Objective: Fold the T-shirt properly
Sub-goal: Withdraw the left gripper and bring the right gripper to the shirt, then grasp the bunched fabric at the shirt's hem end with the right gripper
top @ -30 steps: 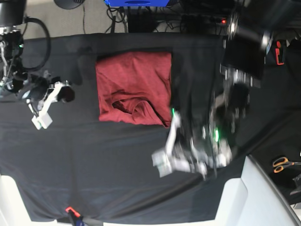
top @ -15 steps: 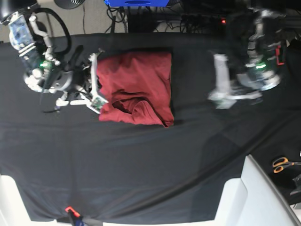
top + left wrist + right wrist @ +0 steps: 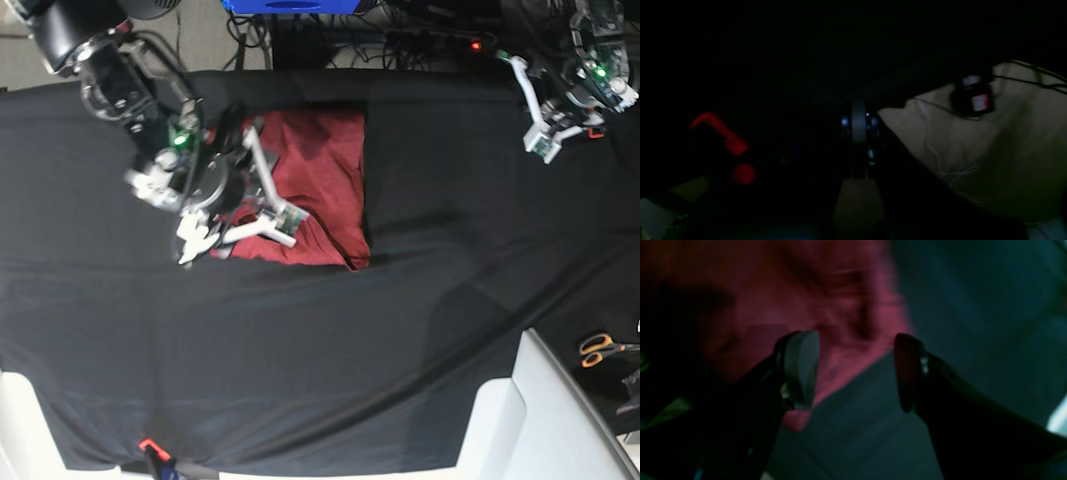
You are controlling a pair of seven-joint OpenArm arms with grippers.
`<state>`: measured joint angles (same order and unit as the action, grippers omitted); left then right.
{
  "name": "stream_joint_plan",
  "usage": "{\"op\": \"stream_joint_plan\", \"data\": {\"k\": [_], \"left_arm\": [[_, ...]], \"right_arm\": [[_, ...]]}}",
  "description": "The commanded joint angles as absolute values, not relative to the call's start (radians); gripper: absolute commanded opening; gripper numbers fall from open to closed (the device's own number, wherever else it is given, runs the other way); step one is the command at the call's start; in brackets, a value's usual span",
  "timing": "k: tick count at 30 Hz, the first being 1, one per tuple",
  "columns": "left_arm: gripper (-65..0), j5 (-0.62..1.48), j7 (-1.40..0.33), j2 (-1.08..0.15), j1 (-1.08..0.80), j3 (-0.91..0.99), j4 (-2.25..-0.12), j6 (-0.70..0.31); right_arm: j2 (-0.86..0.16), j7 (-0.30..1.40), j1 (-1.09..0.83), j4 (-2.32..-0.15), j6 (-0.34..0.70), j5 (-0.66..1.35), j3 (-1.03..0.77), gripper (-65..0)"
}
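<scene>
Moved since half a second ago: right gripper [image 3: 268, 185], from the left edge of the T-shirt [image 3: 318, 170] inward over its left half; left gripper [image 3: 533, 108], from the middle right of the base view up to the upper right corner

Now, in the base view: T-shirt lying upper centre on the black table cloth [image 3: 320, 360], folded to a rough rectangle, upper edge straight, lower left part rumpled and partly hidden by the right arm; scissors [image 3: 600, 348] with orange handles at the far right edge, well apart from the cloth work

Right gripper [image 3: 853, 370] seen from its wrist camera: jaws spread apart, nothing between them, red fabric [image 3: 800, 300] filling the upper left of the frame and reaching a point behind the left finger [image 3: 800, 366], dark cloth [image 3: 973, 290] on the right; contact with the fabric not clear because of blur

Left gripper [image 3: 859, 121] in its wrist view: very dark, fingers pressed together in the centre of the frame, holding nothing; red clamp-like shape [image 3: 721, 133] at the left, pale floor [image 3: 990, 160] with cables at the right
</scene>
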<state>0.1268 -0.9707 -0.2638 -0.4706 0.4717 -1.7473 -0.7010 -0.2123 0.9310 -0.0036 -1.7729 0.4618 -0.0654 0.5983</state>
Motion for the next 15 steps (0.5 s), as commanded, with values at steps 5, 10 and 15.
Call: {"op": "stream_joint_plan", "data": {"k": [5, 10, 15], "left_arm": [[-65.0, 0.127, -0.958, -0.254, -0.469, 0.483, -1.764, -0.698], [-65.0, 0.127, -0.958, -0.249, -0.466, 0.473, -1.764, -0.698], [-65.0, 0.127, -0.958, -0.249, -0.473, 0.472, -1.764, -0.698]], "right_arm": [[-0.202, 0.860, 0.053, -1.705, 0.453, -0.081, 0.607, -30.2], [-0.189, 0.837, 0.099, -1.620, 0.453, -0.081, 0.608, -30.2], [-0.165, 0.826, 0.142, -1.570, 0.453, -0.081, 0.607, -30.2]]}}
